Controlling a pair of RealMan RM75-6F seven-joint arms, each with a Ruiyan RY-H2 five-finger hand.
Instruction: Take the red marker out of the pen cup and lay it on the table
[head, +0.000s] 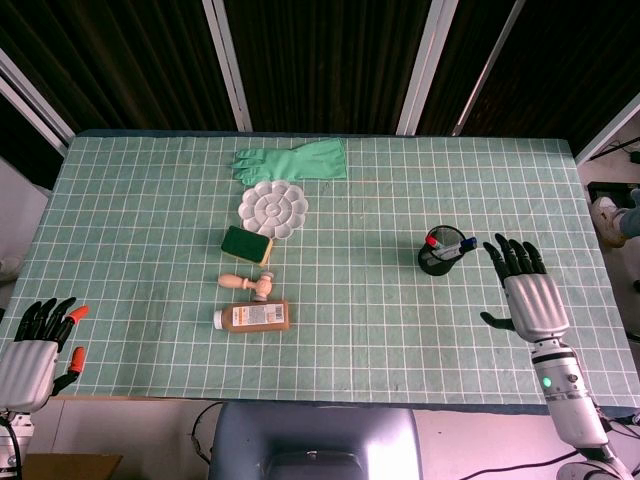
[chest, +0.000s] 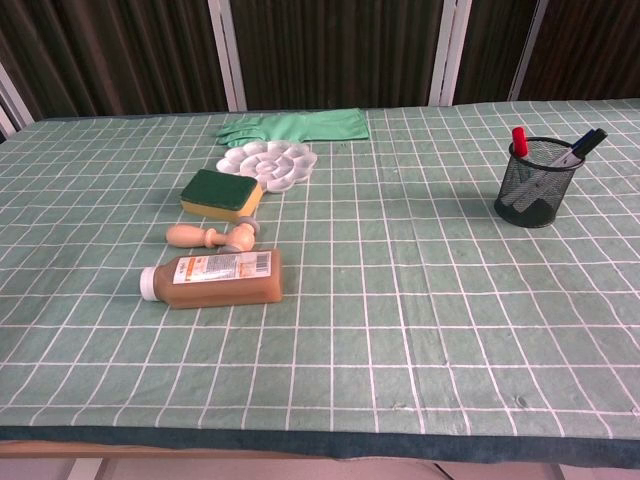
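The head view looks steeply down from above the table's near edge, taking in the whole green gridded mat (head: 400, 330). The chest view sits low at that edge, facing across. Both share the pen cup (chest: 538, 182), just left of the right hand (head: 530, 290)

table (head: 150, 330): green grid mat | glove (head: 292, 161) | palette (head: 273, 208) | sponge (head: 246, 245) | bottle (head: 253, 317) | pen cup (head: 441, 256)

One cup (chest: 541, 182), three markers (chest: 520, 141)
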